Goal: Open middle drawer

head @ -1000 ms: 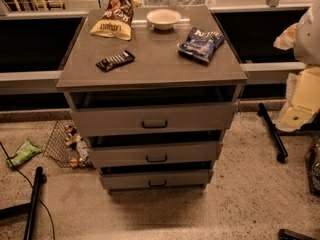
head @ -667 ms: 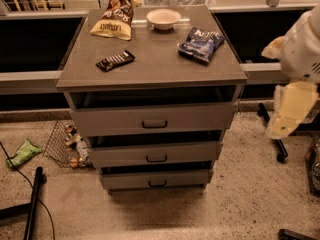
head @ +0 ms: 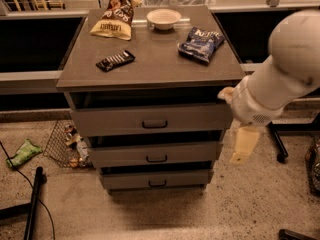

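A grey cabinet (head: 150,76) with three drawers stands on a speckled floor, seen from the front and above. The middle drawer (head: 125,155) is the second front down. It is wide and shallow, with a small dark handle (head: 156,158) at its centre and a dark gap along its top edge. Above it sits the taller top drawer (head: 110,120), and below it the narrower bottom drawer (head: 130,180). The pale robot arm (head: 287,66) reaches in from the right edge and slopes down toward the cabinet's right side. The gripper (head: 242,149) hangs from its end as a cream-coloured piece, just beside the right end of the middle drawer's front and well apart from the handle. It holds nothing that can be seen, and it is spread wide open. On the cabinet top lie a yellow snack bag (head: 114,15) at the back left, a pale bowl (head: 164,18) at the back centre, a blue snack bag (head: 201,44) on the right and a dark candy bar (head: 115,60) toward the front left. On the floor to the left, a wire basket (head: 60,141) holding wrappers leans near the cabinet, and a green wrapper (head: 22,153) lies farther left.
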Robot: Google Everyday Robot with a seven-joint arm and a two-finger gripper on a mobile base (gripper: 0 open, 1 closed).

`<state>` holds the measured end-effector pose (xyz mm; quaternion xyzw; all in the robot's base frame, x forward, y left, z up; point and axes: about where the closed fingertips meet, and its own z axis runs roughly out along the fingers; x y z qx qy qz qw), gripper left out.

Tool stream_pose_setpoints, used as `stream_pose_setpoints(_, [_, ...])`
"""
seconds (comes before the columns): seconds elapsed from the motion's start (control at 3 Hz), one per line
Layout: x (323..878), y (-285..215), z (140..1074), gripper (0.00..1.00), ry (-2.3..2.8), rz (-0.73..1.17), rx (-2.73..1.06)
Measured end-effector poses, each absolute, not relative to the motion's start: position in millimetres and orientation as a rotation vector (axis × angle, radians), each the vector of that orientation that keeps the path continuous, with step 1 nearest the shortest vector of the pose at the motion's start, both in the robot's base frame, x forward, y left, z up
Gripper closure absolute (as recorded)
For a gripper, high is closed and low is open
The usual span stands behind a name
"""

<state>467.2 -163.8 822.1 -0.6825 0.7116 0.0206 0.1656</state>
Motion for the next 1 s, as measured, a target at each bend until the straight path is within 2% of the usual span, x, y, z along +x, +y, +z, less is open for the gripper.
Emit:
stream_pose_setpoints(0.33, [484, -146, 759, 0.00, 2.021, 0.165, -1.940])
stream_pose_setpoints(1.0, [484, -147, 749, 0.00, 2.054, 0.176, -1.949])
